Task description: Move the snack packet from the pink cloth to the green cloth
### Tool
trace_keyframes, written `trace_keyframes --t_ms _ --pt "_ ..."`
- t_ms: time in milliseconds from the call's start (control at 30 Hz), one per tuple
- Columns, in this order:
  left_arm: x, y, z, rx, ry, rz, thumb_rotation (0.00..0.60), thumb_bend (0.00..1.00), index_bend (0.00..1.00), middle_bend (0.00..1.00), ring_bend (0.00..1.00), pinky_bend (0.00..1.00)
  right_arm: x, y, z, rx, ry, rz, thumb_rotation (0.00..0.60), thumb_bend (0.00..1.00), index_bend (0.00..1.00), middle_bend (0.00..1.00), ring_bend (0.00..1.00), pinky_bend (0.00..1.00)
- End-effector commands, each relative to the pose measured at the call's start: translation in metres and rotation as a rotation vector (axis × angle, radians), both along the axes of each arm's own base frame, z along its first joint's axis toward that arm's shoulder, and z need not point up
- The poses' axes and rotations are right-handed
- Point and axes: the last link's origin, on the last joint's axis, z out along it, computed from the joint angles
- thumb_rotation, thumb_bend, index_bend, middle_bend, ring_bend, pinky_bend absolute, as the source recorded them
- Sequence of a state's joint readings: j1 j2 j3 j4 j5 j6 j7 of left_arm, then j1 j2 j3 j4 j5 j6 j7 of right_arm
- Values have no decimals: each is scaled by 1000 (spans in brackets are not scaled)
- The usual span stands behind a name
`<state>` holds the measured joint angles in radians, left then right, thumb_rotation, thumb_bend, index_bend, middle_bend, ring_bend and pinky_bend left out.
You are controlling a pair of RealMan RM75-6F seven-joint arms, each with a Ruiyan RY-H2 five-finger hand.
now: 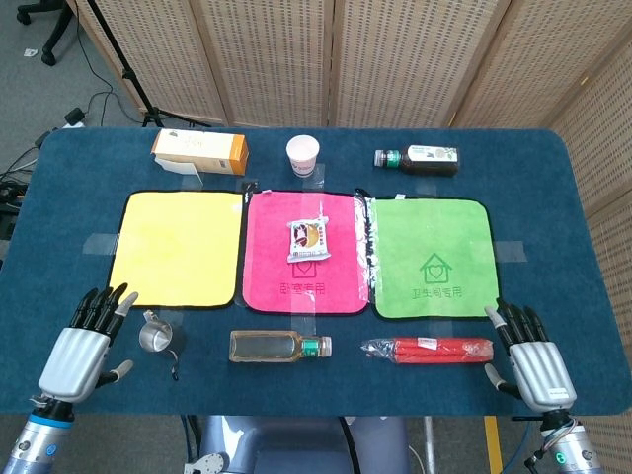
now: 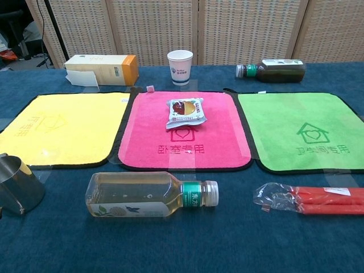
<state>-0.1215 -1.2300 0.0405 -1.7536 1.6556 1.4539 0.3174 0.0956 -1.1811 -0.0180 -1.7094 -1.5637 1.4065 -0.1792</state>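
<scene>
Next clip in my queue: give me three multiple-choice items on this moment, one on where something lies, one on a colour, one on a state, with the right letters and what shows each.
1. Where does the snack packet lie?
A. on the pink cloth
B. on the green cloth
C. on the yellow cloth

2. What colour is the cap of the clear bottle lying in front of the pink cloth?
A. red
B. green and white
C. black

3. What state is the paper cup in?
A. tipped on its side
B. upside down
C. upright, mouth up

Answers:
1. A: the packet rests on the far half of the pink cloth, above its printed heart.
2. B: the chest view shows a green collar with a white cap end.
3. C: its open rim faces up behind the pink cloth.

Both hands, left hand and right hand, rest open at the near edge, holding nothing.
</scene>
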Motion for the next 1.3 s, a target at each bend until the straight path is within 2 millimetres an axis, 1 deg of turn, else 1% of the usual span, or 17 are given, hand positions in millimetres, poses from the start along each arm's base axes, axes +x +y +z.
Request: trace_keyframes --t_ms 33,233,367,467,567,733,933,967,1000,1033,1067,1133,1300 --pt "1 0 -1 -4 1 -1 600 38 0 0 0 0 0 1 1 -2 -2 1 600 363 0 0 0 0" --pt "2 -2 -1 -4 4 -2 600 41 0 0 0 0 0 1 1 -1 -2 4 600 363 0 0 0 0" --pt "1 -3 3 10 -3 3 600 40 0 0 0 0 3 1 2 -7 8 19 600 363 0 0 0 0" --pt "-1 -2 4 10 -3 10 600 40 0 0 0 0 5 -5 4 -2 29 26 600 363 0 0 0 0" --pt "-2 0 4 7 -3 14 600 40 0 0 0 0 15 -17 8 -15 59 57 600 363 0 0 0 0" --pt "-2 2 3 7 -6 19 600 40 0 0 0 0 52 -56 12 -46 114 168 600 363 0 0 0 0" --pt "-2 3 4 11 -11 20 600 40 0 0 0 0 83 -88 10 -69 166 238 600 363 0 0 0 0" --pt "-3 3 4 11 -11 21 600 40 0 0 0 0 90 -94 9 -69 175 250 600 363 0 0 0 0" --pt "-4 4 3 8 -12 26 600 40 0 0 0 0 105 -106 4 -64 193 292 600 364 0 0 0 0" --pt "-4 4 3 6 -13 28 600 40 0 0 0 0 111 -111 1 -61 204 304 600 374 0 0 0 0" --pt "-4 5 3 4 -13 30 600 40 0 0 0 0 119 -116 -3 -59 219 320 600 387 0 0 0 0" --pt "-5 5 1 -3 -13 34 600 40 0 0 0 0 137 -130 -16 -60 277 376 600 448 3 0 0 0" --pt "-5 6 0 -8 -23 39 600 40 0 0 0 0 165 -150 -41 -78 343 435 600 640 42 10 0 0"
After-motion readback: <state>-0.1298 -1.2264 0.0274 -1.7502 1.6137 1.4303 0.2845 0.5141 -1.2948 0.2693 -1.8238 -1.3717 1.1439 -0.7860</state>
